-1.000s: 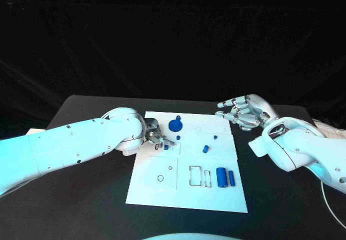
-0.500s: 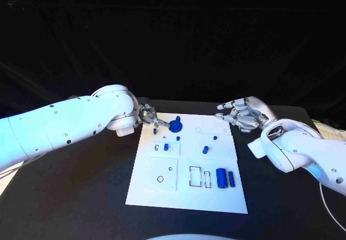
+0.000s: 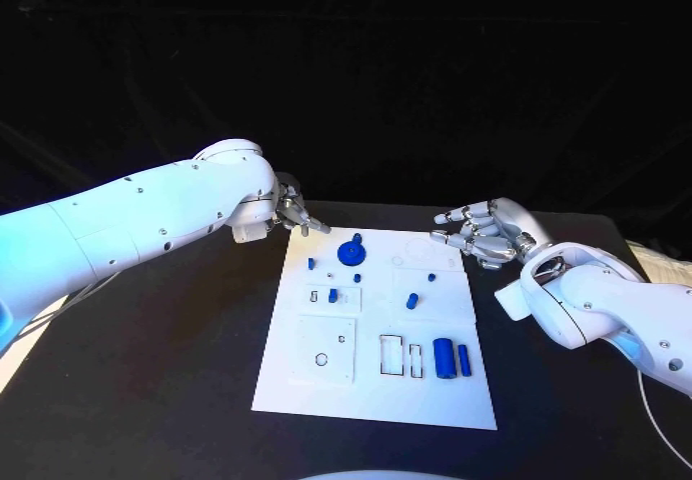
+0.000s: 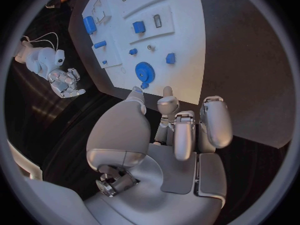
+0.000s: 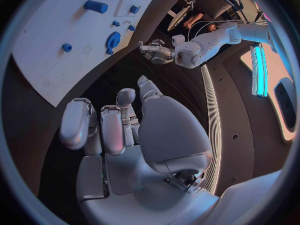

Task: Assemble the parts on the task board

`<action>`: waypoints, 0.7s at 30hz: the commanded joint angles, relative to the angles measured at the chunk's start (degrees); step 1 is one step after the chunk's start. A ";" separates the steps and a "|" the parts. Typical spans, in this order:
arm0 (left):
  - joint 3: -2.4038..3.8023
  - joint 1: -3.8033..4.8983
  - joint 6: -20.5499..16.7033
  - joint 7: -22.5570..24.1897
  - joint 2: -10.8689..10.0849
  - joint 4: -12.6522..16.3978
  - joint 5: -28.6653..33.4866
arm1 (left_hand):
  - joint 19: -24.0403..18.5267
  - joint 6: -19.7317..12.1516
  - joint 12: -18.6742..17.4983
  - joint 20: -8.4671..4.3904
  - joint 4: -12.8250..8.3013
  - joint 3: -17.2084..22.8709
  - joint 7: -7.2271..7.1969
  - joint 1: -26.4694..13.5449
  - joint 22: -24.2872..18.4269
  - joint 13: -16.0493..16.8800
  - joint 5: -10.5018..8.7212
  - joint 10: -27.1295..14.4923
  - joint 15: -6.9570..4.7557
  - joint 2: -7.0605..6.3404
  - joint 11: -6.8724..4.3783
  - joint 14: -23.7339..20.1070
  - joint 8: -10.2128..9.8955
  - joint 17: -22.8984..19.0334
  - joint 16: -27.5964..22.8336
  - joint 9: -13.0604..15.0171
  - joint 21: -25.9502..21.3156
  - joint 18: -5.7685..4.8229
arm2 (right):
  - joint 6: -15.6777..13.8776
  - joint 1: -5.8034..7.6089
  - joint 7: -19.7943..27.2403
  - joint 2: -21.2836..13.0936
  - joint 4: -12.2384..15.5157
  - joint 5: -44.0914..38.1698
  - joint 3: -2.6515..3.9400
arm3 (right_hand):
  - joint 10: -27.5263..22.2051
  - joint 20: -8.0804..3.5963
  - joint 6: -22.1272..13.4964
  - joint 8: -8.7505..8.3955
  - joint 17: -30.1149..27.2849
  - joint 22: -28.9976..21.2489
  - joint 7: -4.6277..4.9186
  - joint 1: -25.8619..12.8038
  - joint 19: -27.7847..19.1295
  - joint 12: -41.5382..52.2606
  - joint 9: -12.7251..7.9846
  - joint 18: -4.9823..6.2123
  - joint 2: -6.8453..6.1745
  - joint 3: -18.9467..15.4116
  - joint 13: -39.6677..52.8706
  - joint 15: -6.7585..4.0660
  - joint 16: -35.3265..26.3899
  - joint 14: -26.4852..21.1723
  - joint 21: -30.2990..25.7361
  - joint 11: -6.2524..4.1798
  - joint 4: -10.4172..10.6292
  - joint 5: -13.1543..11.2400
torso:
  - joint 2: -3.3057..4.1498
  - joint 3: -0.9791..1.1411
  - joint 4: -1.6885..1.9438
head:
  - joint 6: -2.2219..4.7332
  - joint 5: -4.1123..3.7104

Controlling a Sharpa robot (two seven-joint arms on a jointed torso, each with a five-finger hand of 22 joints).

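On the black table (image 3: 173, 400), the left hand (image 3: 296, 214) has withdrawn empty, fingers loosely curled, to the task board (image 3: 368, 395)'s far left corner. Small blue part (image 3: 332, 295) now stands seated mid-board. Right hand (image 3: 480, 232) hovers open at the far right edge.

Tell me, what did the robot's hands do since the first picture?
The left hand pulled back level over the task board to its far left corner, holding nothing. A small blue part now sits where it worked. The right hand stayed hovering by the board's right edge; the blue gear stayed put.
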 commanded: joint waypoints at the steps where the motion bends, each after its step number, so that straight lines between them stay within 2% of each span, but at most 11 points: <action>1: -0.18 0.14 4.95 1.02 1.30 -2.44 -3.71 | 0.04 0.76 0.34 0.33 -0.06 -0.59 -0.01 0.14 0.07 0.25 -0.19 -0.09 0.34 0.43 -0.05 5.92 -0.25 15.09 0.17 -0.26 -0.19 0.22 | 0.13 -0.06 0.66 0.16 -0.03 0.02 0.00 | -0.13 0.13 0.10 -0.31 0.07 0.05 0.05 -0.22 -0.13 0.20 0.00 1.01 0.28 0.09 0.05 -0.22 0.13 2.56 -0.19 -0.02 0.32 0.37 | 0.09 -0.05 -0.07 | -0.03 0.22; 4: -0.47 0.11 5.98 1.42 2.24 -4.22 -3.52 | 0.30 1.90 1.15 0.23 -0.06 -1.15 -0.30 0.59 0.52 1.01 -0.18 0.51 0.18 0.77 -0.28 5.92 0.03 15.09 0.17 -0.77 0.06 0.13 | 0.02 -0.06 0.88 0.26 -0.04 0.12 0.00 | -0.09 0.13 0.14 -0.30 0.09 0.03 0.04 -0.16 -0.12 0.25 0.01 1.01 0.36 0.11 0.06 -0.23 0.14 2.58 -0.20 -0.03 0.33 0.50 | 0.14 -0.03 -0.12 | 0.03 0.41; 6: -0.70 0.07 6.58 1.79 2.88 -5.45 -2.76 | 0.43 2.26 1.46 0.16 -0.09 -1.30 -0.41 0.91 0.73 1.27 -0.11 0.75 0.10 1.08 -0.38 5.92 0.07 15.09 0.17 -1.04 0.18 0.08 | -0.07 -0.07 1.24 0.31 0.00 0.26 0.00 | -0.04 0.09 0.24 -0.28 0.12 0.08 0.00 0.14 -0.03 0.43 0.02 1.00 0.49 0.11 0.10 -0.28 0.14 2.62 -0.18 -0.08 0.32 1.69 | 0.15 -0.03 -0.09 | 0.11 0.47; 11: -1.54 -0.15 6.88 2.90 4.75 -8.81 -1.13 | 0.39 2.47 1.38 0.08 -0.14 -1.35 -0.47 1.58 0.64 1.08 0.24 0.68 0.02 1.66 -0.45 5.92 -0.03 15.09 0.17 -1.50 0.09 0.11 | 0.01 -0.07 1.69 0.40 0.20 0.51 0.00 | -0.03 0.06 0.31 -0.27 0.15 0.13 -0.02 0.23 0.04 0.53 0.03 0.98 0.52 0.04 0.09 -0.30 0.13 2.65 -0.17 -0.10 0.40 2.56 | 0.09 0.02 -0.01 | 0.01 0.66; 16: -1.82 -0.61 7.10 3.44 5.52 -9.68 -0.77 | 0.47 2.64 1.53 0.05 -0.12 -1.39 -0.51 1.77 0.77 1.22 0.34 0.78 0.00 1.89 -0.48 5.92 -0.01 15.09 0.17 -1.66 0.17 0.07 | -0.30 -0.07 2.07 0.47 0.25 0.57 0.00 | 0.01 0.05 0.34 -0.27 0.17 0.17 -0.02 0.24 0.07 0.62 0.03 0.98 0.54 0.01 0.12 -0.30 0.12 2.66 -0.15 -0.11 0.44 2.78 | 0.11 -0.12 -0.07 | -0.06 0.70; 18: -1.87 -0.79 7.42 3.51 5.73 -9.75 -0.70 | 0.50 2.69 1.58 0.04 -0.12 -1.41 -0.52 1.82 0.83 1.27 0.35 0.81 -0.01 1.95 -0.49 5.92 0.00 15.09 0.17 -1.69 0.21 0.06 | -0.35 -0.07 2.13 0.45 0.25 0.58 0.00 | 0.05 0.05 0.37 -0.26 0.20 0.21 -0.03 0.27 0.09 0.70 0.04 0.97 0.57 0.01 0.16 -0.31 0.15 2.67 -0.13 -0.12 0.46 2.90 | 0.15 -0.12 0.02 | -0.20 0.78; 21: -1.93 -1.08 7.98 3.57 6.06 -9.96 -0.65 | 0.57 2.83 1.72 0.02 -0.14 -1.43 -0.56 2.00 0.95 1.40 0.38 0.90 -0.03 2.12 -0.52 5.92 0.03 15.09 0.17 -1.79 0.28 0.03 | -0.44 -0.07 2.22 0.50 0.25 0.58 0.00 | 0.08 0.04 0.40 -0.25 0.23 0.23 -0.04 0.30 0.11 0.75 0.04 0.96 0.60 0.01 0.18 -0.31 0.16 2.68 -0.11 -0.12 0.48 3.02 | 0.12 0.00 -0.04 | -0.34 0.94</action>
